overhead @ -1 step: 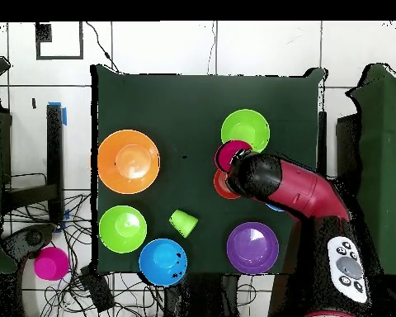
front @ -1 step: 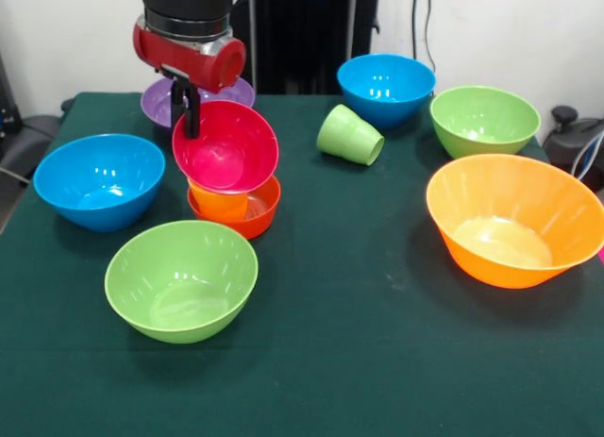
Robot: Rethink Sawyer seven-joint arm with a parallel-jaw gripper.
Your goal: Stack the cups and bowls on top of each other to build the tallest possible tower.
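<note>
The tower stands left of centre: a small red-orange bowl (front @ -1 step: 260,215) (overhead @ -1 step: 221,188) holds an upright orange cup (front @ -1 step: 219,204), and a magenta bowl (front @ -1 step: 226,149) (overhead @ -1 step: 231,152) is held over it, tilted with its opening toward the camera. My gripper (front @ -1 step: 189,116) comes down from above and is shut on the magenta bowl's upper rim, with one black finger (front @ -1 step: 192,111) showing inside the bowl. In the overhead view the arm (overhead @ -1 step: 292,188) hides the gripper. A light green cup (front @ -1 step: 350,135) (overhead @ -1 step: 182,222) lies on its side further back.
Around the tower sit a blue bowl (front @ -1 step: 99,180), a light green bowl (front @ -1 step: 181,278) (overhead @ -1 step: 245,130), a purple bowl (front @ -1 step: 160,102) (overhead @ -1 step: 252,247), a blue bowl (front @ -1 step: 385,88) (overhead @ -1 step: 162,262), a light green bowl (front @ -1 step: 484,119) (overhead @ -1 step: 123,229) and the largest orange bowl (front @ -1 step: 514,220) (overhead @ -1 step: 129,161).
</note>
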